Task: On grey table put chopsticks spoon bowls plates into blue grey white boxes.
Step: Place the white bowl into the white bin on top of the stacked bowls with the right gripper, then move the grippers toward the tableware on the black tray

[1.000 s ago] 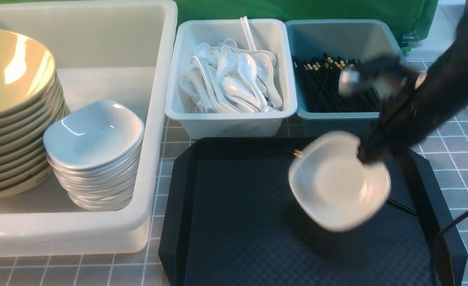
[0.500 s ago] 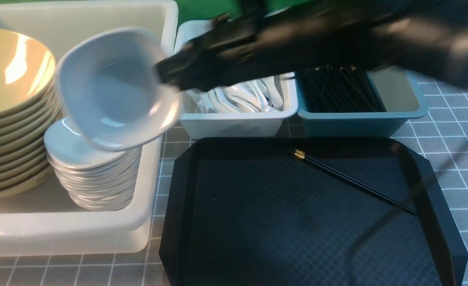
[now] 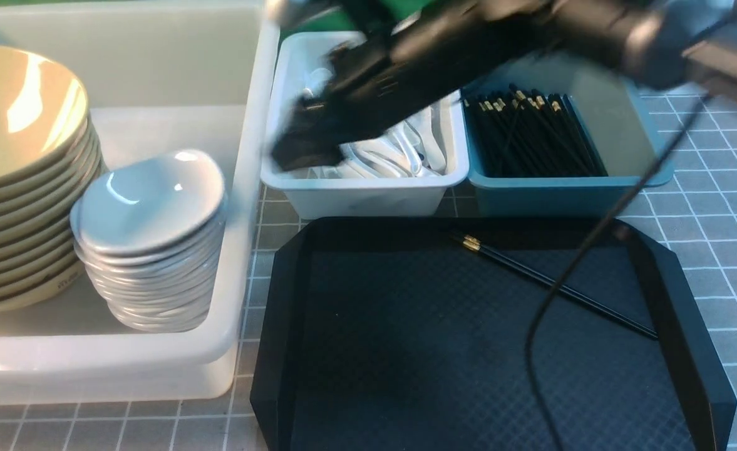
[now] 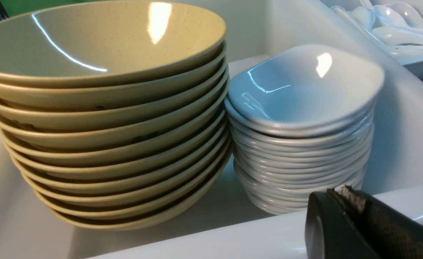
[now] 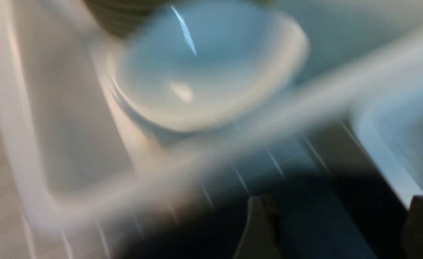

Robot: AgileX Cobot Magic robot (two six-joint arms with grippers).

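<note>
My right gripper [image 3: 288,153] is open and empty, blurred, low over the near left corner of the grey-white bin [image 3: 368,197] of spoons [image 3: 406,150]. In the right wrist view it [image 5: 340,230] hangs wide open with nothing between the fingers. The top plate [image 3: 152,197] lies tilted on the stack of plates [image 4: 301,158] in the white tub [image 3: 124,363], beside the stacked bowls [image 3: 17,175]. A pair of chopsticks [image 3: 556,288] lies on the black tray. The blue bin [image 3: 568,194] holds several chopsticks [image 3: 531,131]. My left gripper [image 4: 340,192] is shut and empty at the tub's near rim.
The black tray [image 3: 406,351] with cut corners sits on the grey table [image 3: 719,207] in front of the two small bins. My right arm [image 3: 531,37] and its cable [image 3: 568,275] cross above the small bins and the tray's right part.
My right gripper carried a plate from the tray leftward over the tub, let it go onto the plate stack, and has drawn back to the spoon bin. The left arm has not moved.
</note>
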